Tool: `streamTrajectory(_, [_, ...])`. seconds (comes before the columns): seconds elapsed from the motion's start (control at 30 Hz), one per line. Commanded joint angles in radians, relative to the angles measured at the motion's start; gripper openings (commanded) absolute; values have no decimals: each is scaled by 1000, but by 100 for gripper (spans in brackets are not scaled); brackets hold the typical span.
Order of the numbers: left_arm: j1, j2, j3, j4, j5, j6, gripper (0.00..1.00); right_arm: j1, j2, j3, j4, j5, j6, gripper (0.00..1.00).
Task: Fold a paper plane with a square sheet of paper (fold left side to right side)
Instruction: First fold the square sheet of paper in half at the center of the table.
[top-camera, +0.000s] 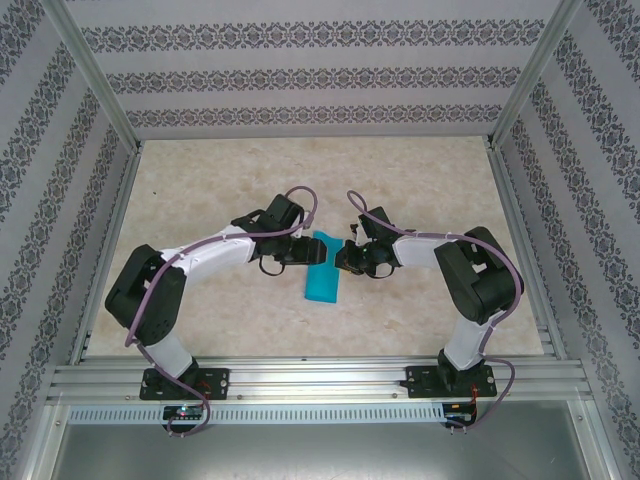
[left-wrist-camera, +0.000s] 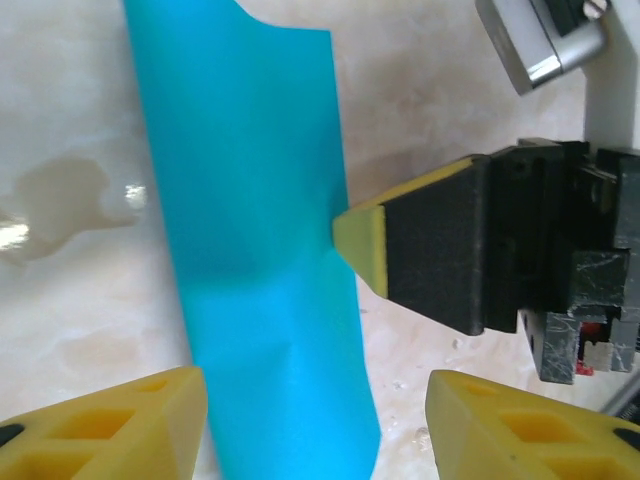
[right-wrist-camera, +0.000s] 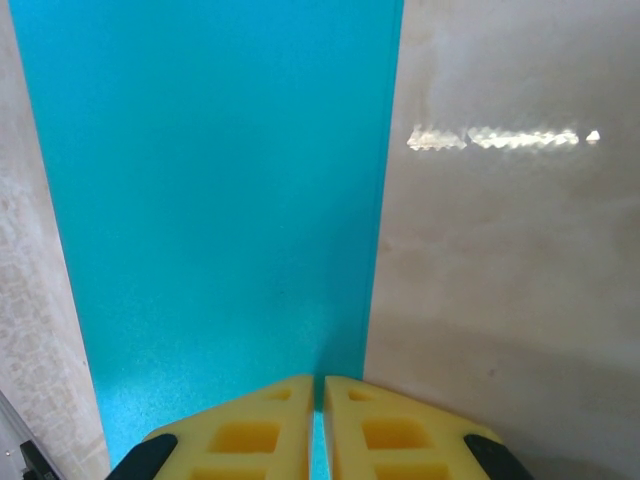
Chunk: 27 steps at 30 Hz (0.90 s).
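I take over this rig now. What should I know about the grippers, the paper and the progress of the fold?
Left gripper: open, straddling the paper, gripping nothing.
Right gripper: shut, its tips at the paper's long edge.
The square sheet of paper lies on the table between the arms.
Done: it is a narrow strip, so the side-to-side fold looks made.
Left: the plane's pointed folds.

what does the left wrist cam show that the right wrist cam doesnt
Left wrist view: the shut tip of the right gripper touching the edge of the sheet of paper, the sheet's curled corner, and the left gripper open, its fingers straddling it. Right wrist view: the shut fingers from behind, over flat sheet, and glare streaks. Shared: the teal sheet on the marbled table.
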Motion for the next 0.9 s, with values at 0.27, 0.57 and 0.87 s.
streamTrajectory(0.27, [-14, 97, -18, 174, 129, -42, 59, 10, 22, 2, -67, 59, -23, 13])
streamTrajectory(0.57, [-17, 136, -21, 112, 74, -8, 58, 10, 21, 3, -73, 62, -26, 13])
streamTrajectory(0.87, [-16, 159, -32, 66, 3, 12, 58, 10, 25, 3, -76, 67, -28, 13])
